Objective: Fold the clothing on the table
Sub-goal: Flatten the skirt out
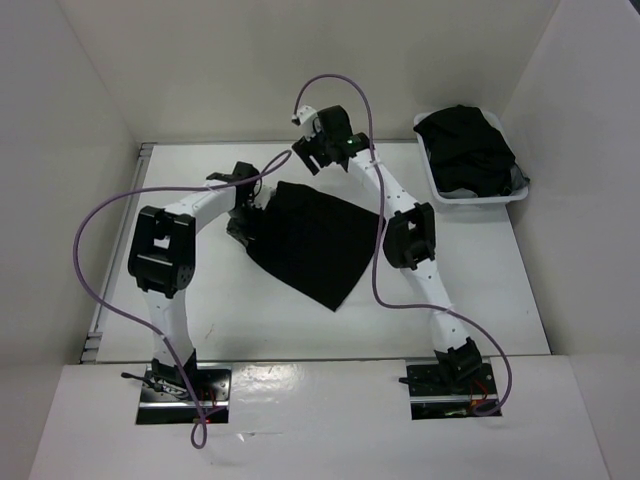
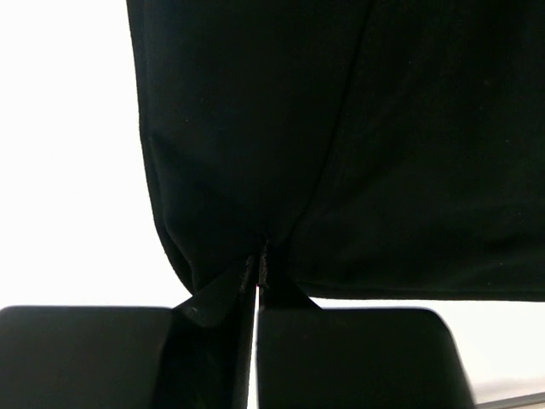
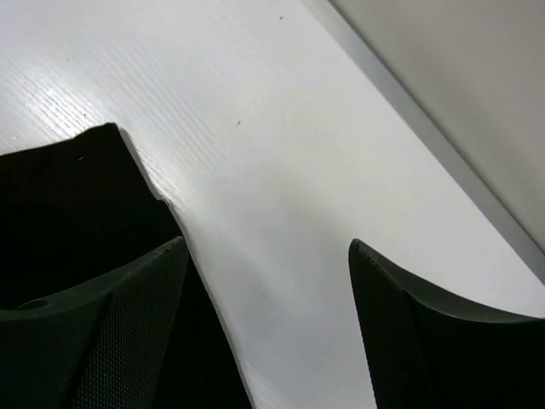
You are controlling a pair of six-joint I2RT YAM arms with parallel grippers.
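Top external view sets the clothing [image 1: 315,240] flat on the table [image 1: 200,300] between the two arms, a dark trapezoid with one corner pointing toward the bases. The left gripper [image 1: 243,222] sits at the garment's left edge. Its wrist view shows the two fingers pressed together on a pucker of black cloth, with creases drawing toward that pinch. That hold likely serves to lift the edge for a fold.

The right gripper [image 1: 312,150] hovers at the far corner. From its wrist view the jaws stand spread with a strip of the cloth and bare tabletop between them, one finger over the cloth's corner and the other over white surface. It seems lined up to straddle that corner, though whether the finger touches the cloth cannot be told from this angle. With both ends of that side held, the arms could carry it over together.

The white tray [image 1: 480,198], with its heap of black clothes [image 1: 465,145], stands well apart at the far right.
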